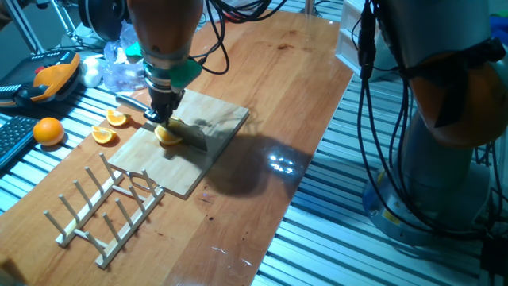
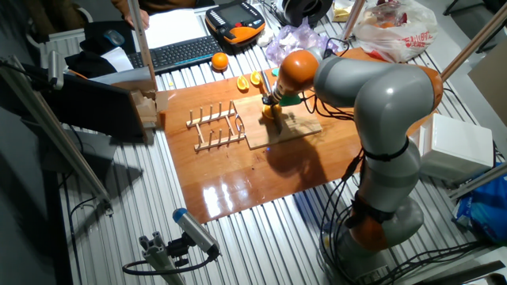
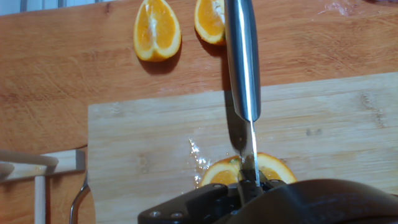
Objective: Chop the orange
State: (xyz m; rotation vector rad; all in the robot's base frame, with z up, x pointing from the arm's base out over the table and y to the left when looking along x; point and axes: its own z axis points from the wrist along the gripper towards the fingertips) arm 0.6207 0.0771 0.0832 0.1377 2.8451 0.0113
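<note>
My gripper (image 1: pixel 163 111) clamps knife (image 3: pixel 242 62), blade edge down. Orange (image 3: pixel 250 172) lies on cutting board (image 3: pixel 348 137), directly under my hand; blade's long axis crosses its cut face mid-line.

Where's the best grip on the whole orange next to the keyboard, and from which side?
Probably from straight above, fingers across the widest part of the whole orange. It is round, so no side has an edge. It sits on the slatted table, apart from the two wedges, with the keyboard close on one side.
</note>
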